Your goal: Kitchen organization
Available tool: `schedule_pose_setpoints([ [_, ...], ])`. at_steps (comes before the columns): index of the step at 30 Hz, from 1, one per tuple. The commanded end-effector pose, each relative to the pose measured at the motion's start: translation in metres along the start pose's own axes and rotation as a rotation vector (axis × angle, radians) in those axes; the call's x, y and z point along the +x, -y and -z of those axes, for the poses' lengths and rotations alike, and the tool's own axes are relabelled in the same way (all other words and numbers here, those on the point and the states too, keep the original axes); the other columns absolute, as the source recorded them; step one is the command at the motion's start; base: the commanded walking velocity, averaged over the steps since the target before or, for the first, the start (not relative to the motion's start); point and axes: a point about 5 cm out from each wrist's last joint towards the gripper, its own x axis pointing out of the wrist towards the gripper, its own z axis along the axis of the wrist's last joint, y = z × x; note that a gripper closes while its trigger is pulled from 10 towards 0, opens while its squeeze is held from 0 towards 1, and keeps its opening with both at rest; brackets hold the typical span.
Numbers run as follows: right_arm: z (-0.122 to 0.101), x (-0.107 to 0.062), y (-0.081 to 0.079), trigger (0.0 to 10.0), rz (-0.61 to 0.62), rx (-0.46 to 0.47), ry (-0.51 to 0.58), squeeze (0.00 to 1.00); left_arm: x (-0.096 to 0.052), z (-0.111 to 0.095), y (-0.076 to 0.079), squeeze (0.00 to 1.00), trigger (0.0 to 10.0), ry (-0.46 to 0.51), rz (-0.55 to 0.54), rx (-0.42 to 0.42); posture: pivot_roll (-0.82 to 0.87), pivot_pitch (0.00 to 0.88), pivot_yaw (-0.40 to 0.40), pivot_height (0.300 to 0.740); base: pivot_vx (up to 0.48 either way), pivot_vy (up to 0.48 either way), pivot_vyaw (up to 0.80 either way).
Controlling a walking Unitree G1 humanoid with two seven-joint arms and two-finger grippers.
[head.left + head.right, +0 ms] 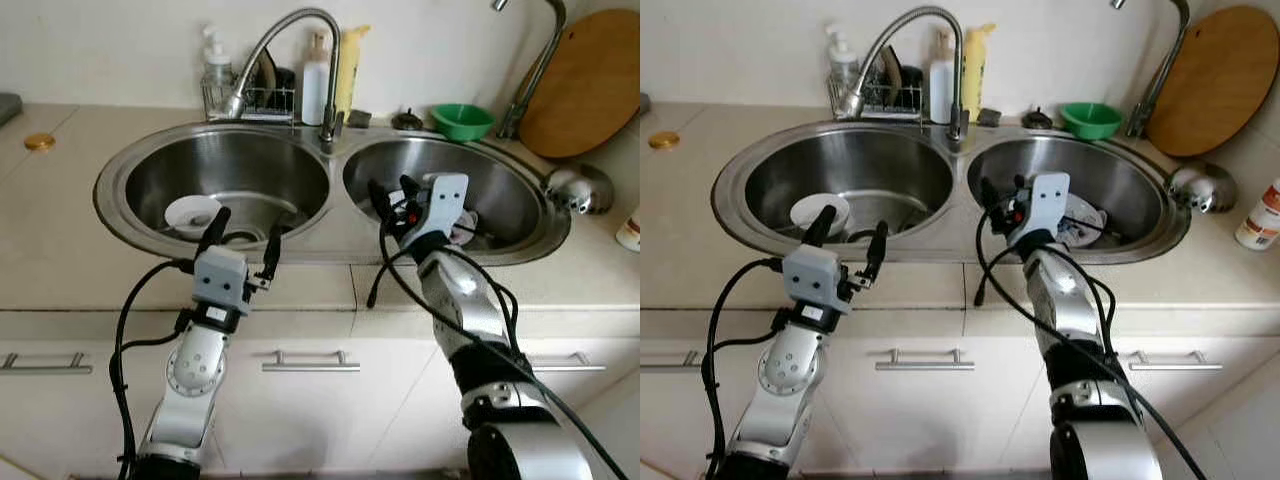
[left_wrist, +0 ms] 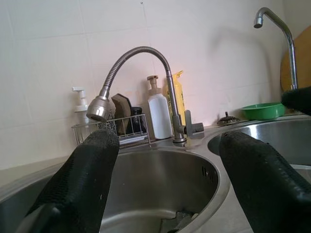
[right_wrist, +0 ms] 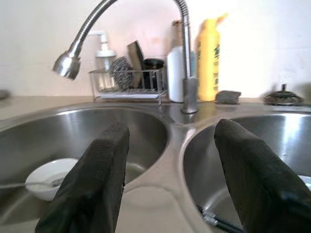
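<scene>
A double steel sink point(image 1: 335, 170) lies before me. A white bowl point(image 1: 192, 214) with a utensil in it sits in the left basin. A white plate point(image 1: 1080, 218) with dark utensils lies in the right basin, partly hidden by my right arm. My left gripper point(image 1: 245, 240) is open, over the front rim of the left basin, near the bowl. My right gripper point(image 1: 392, 194) is open too, at the near left edge of the right basin, holding nothing.
A flexible faucet point(image 1: 285, 45) arches over the divider. Behind it stand a wire rack point(image 1: 250, 100), soap bottles point(image 1: 316, 80) and a yellow bottle point(image 1: 350, 70). A green bowl point(image 1: 462, 121), wooden board point(image 1: 585, 85) and steel ladle point(image 1: 573, 188) are at the right. A gold lid point(image 1: 40, 142) lies far left.
</scene>
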Motion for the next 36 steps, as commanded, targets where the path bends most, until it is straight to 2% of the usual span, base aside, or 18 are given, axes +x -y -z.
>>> schedule_pose_setpoints([
  [1, -0.007, -0.001, -0.002, 10.0, -0.013, -0.034, 0.036, 0.00, 0.002, -0.006, 0.004, 0.00, 10.0, 0.031, 0.021, -0.002, 0.04, 0.000, -0.061, 0.740, 0.000, 0.480, 0.00],
  [14, -0.021, -0.006, -0.014, 10.0, -0.025, -0.073, 0.139, 0.00, 0.002, -0.008, 0.007, 0.00, 10.0, 0.054, 0.043, 0.006, 0.05, 0.000, -0.064, 0.740, 0.000, 0.480, 0.00],
  [24, -0.033, -0.011, -0.013, 10.0, 0.008, -0.135, 0.206, 0.00, 0.001, -0.008, 0.008, 0.00, 10.0, 0.053, 0.048, 0.005, 0.05, 0.000, -0.062, 0.740, 0.000, 0.480, 0.00],
  [36, -0.027, -0.024, -0.014, 10.0, 0.000, -0.184, 0.183, 0.00, 0.002, -0.007, 0.007, 0.00, 10.0, 0.050, 0.040, 0.019, 0.04, 0.000, -0.060, 0.740, 0.000, 0.432, 0.00],
])
